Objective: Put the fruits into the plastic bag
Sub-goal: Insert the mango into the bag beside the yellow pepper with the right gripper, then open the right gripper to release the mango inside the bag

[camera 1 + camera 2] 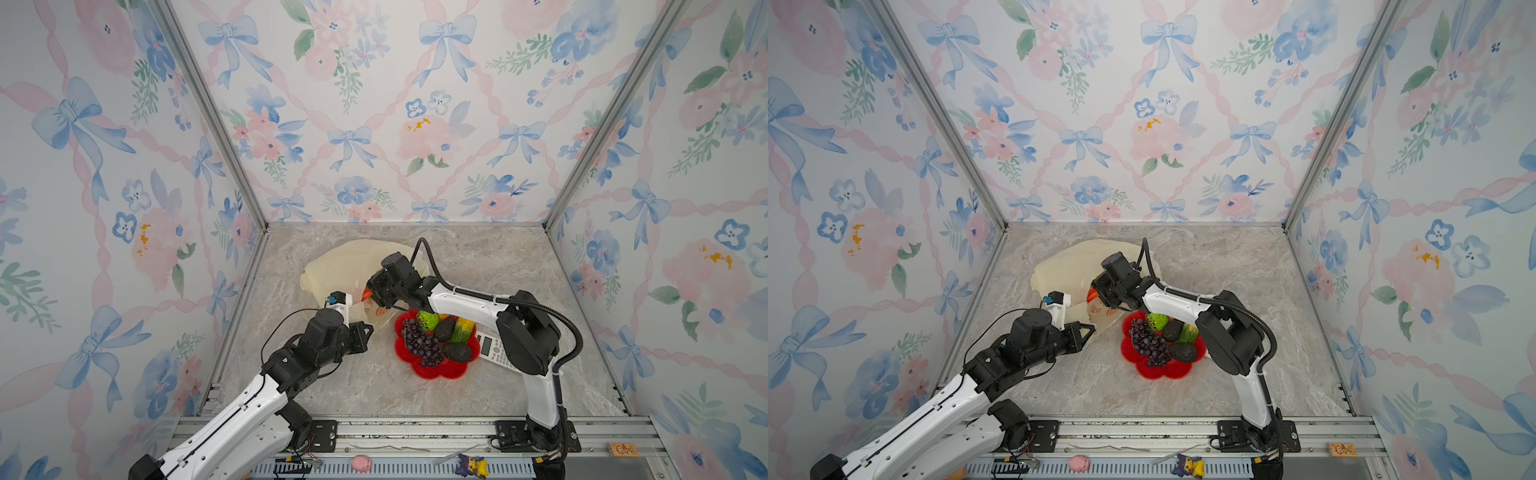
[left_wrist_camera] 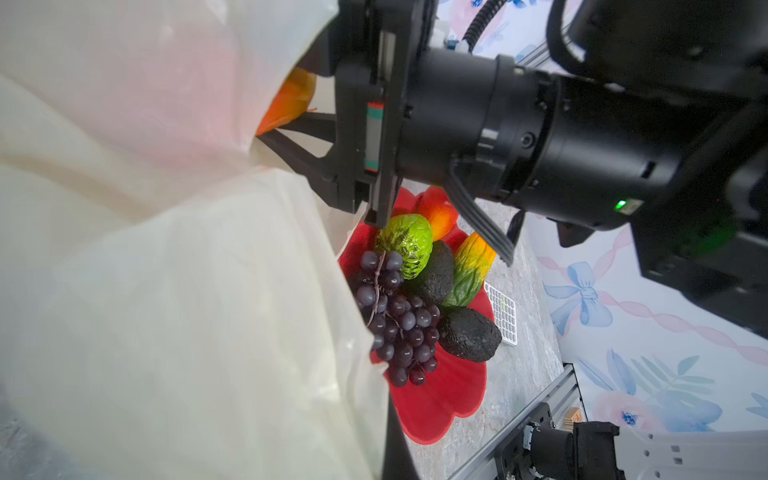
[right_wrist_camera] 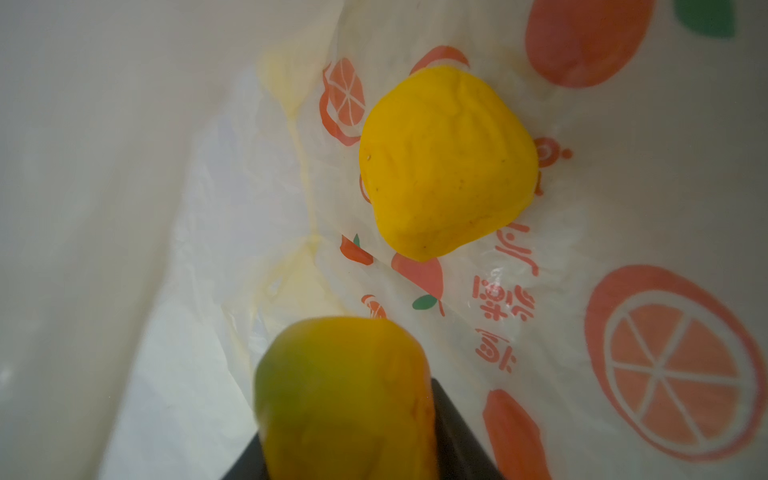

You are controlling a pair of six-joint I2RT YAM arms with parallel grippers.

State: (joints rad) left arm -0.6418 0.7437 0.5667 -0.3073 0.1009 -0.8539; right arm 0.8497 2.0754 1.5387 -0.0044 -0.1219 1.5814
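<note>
Left pincer (image 1: 366,328): clamped on plastic bag (image 1: 332,266) rim, keeping its mouth open, we judge.
Right pincer (image 1: 367,296): green-orange mango (image 3: 340,395) between jaws; we cannot tell the grip.

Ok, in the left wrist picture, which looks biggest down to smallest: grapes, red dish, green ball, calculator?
1. dish
2. grapes
3. green ball
4. calculator, but the dish hides part of it, so its place is unsure.

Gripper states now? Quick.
Left gripper: shut on the plastic bag edge.
Right gripper: green-orange mango between its jaws inside the bag; gripped or released, cannot tell.
</note>
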